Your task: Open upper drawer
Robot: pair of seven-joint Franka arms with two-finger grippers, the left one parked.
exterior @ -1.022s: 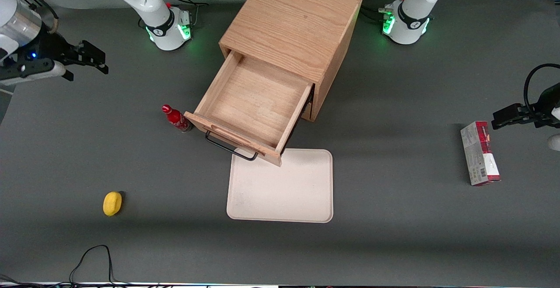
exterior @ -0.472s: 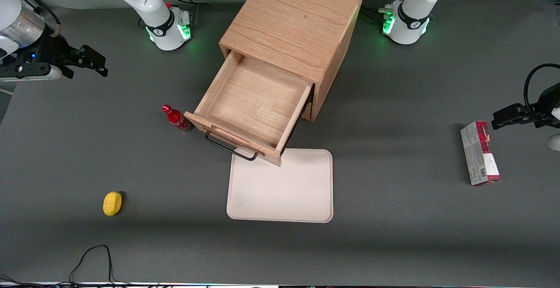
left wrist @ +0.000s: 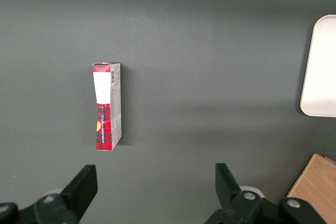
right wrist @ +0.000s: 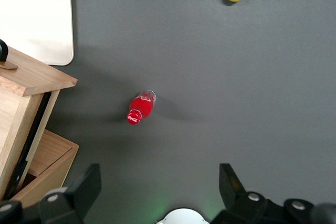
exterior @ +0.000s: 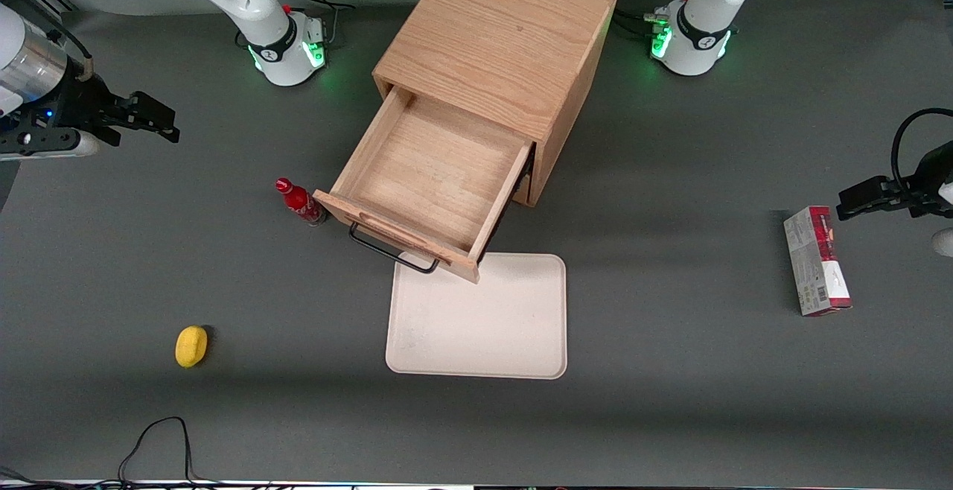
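Note:
The upper drawer (exterior: 435, 170) of the oak box cabinet (exterior: 499, 39) stands pulled far out, an empty shallow tray. Its thin black wire handle (exterior: 391, 252) hangs over the edge of the white tray farther from the front camera. Part of the drawer front shows in the right wrist view (right wrist: 31, 80). The bottom drawer is mostly hidden under it. My gripper (exterior: 165, 119) is open and empty, high above the table at the working arm's end, well away from the cabinet. It also shows in the right wrist view (right wrist: 157, 187), jaws wide apart.
A small red bottle (exterior: 299, 202) stands beside the drawer's front corner (right wrist: 140, 106). A white tray (exterior: 478, 316) lies in front of the drawer. A yellow object (exterior: 190, 345) lies nearer the camera. A red-and-white box (exterior: 816, 261) lies toward the parked arm's end.
My gripper has drifted slightly farther from the cabinet and a little nearer the front camera. The drawer has not moved.

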